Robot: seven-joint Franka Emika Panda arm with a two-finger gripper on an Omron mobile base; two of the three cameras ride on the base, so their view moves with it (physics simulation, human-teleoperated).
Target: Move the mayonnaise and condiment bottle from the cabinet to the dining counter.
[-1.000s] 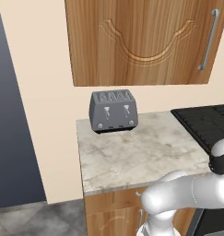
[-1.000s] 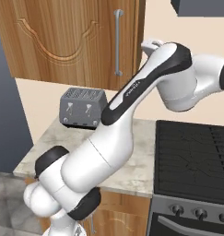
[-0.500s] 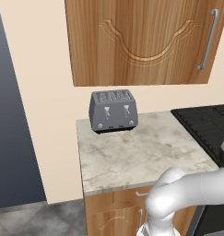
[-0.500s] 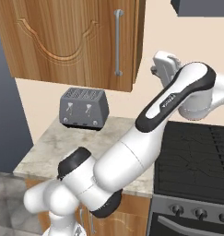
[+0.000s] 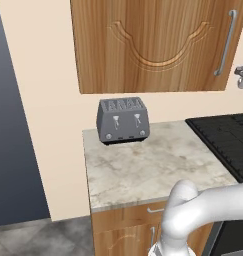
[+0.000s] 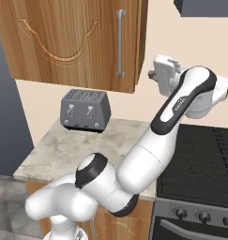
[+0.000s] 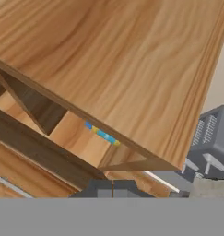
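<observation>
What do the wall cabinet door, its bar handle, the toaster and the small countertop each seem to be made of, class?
Cabinet door: looks like varnished wood, with visible grain and a carved arch.
Bar handle: probably brushed metal, plain matte grey.
Toaster: grey casing, metal or plastic; the render leaves it open.
Countertop: seemingly polished marble, beige with veins.

Beige marble-veined counter top (image 5: 153, 165) sitting on wood base cabinets (image 5: 128, 227), butting against the cream wall at the back. Grey four-slot toaster (image 5: 123, 120) standing upright on the rear of the top, slots up, levers facing forward, rest of the marble lying bare in front of it. Black stove top (image 6: 200, 154) adjoining the marble on its right side. Same toaster (image 6: 85, 110) showing at the wall under the wooden wall cabinet (image 6: 73, 40)
</observation>
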